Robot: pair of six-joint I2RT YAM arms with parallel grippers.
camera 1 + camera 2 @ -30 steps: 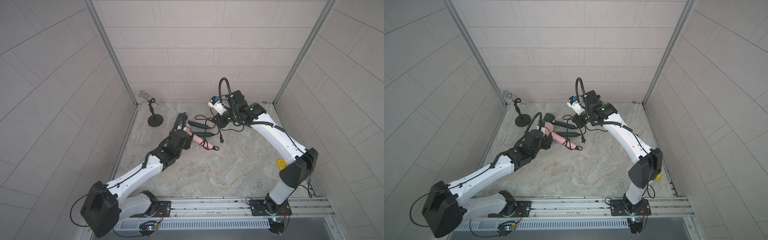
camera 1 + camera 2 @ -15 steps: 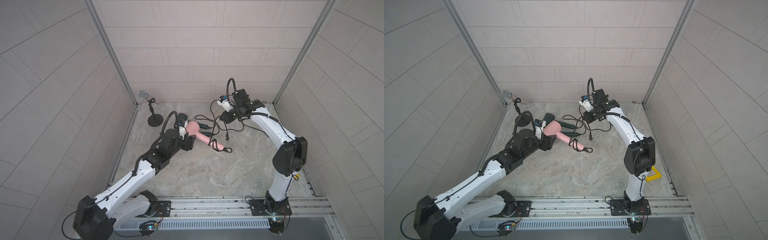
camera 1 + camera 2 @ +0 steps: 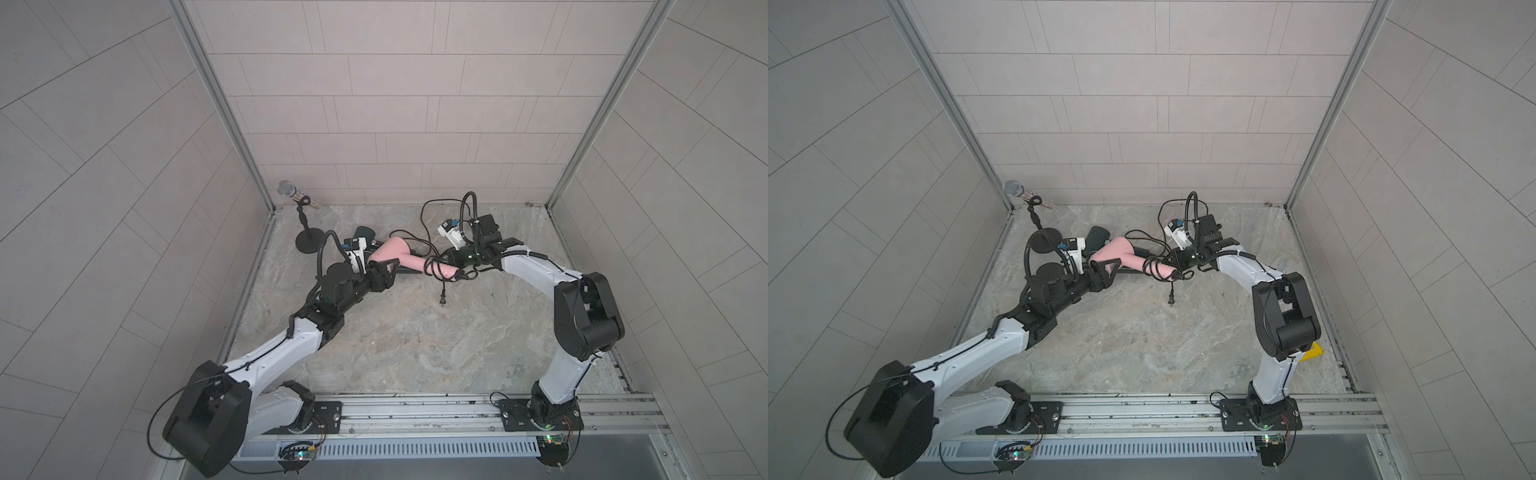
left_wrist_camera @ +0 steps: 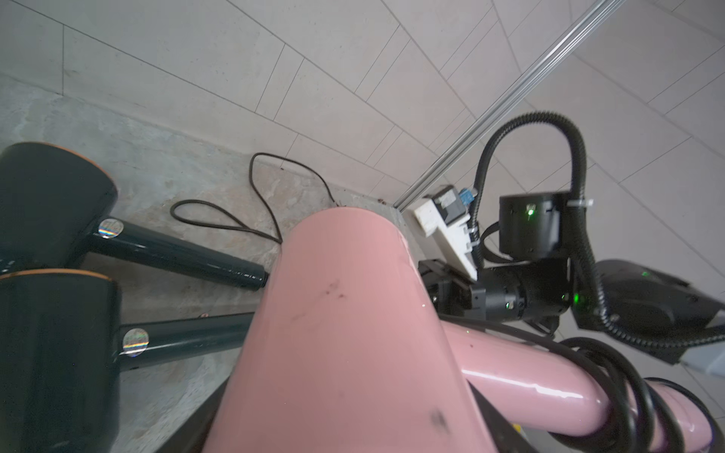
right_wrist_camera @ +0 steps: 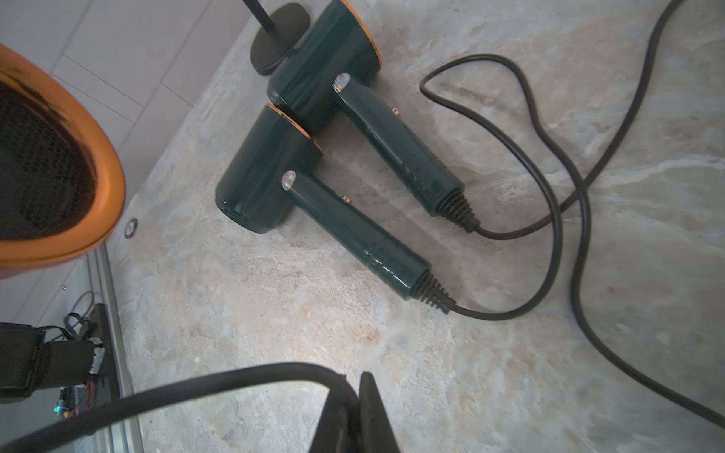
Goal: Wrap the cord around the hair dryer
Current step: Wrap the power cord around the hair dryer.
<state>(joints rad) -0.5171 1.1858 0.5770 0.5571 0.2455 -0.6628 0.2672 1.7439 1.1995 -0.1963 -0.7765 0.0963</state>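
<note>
The pink hair dryer [image 3: 395,251] is clamped by the left pincer [image 3: 384,271], one finger hidden behind it, while the cord [image 5: 235,372] is pinched in the closed right pincer [image 5: 353,379].

My left arm [image 3: 282,353] and right arm [image 3: 536,270]: white link shells, black joint housings, black bases screwed to a silver rail [image 3: 415,409]. Ribbed black conduit [image 4: 576,157] looped at each wrist. White camera block [image 3: 451,233], blue connector. Green status lights [image 4: 530,212]. My right gripper [image 5: 353,386]: black wedge fingers.
</note>
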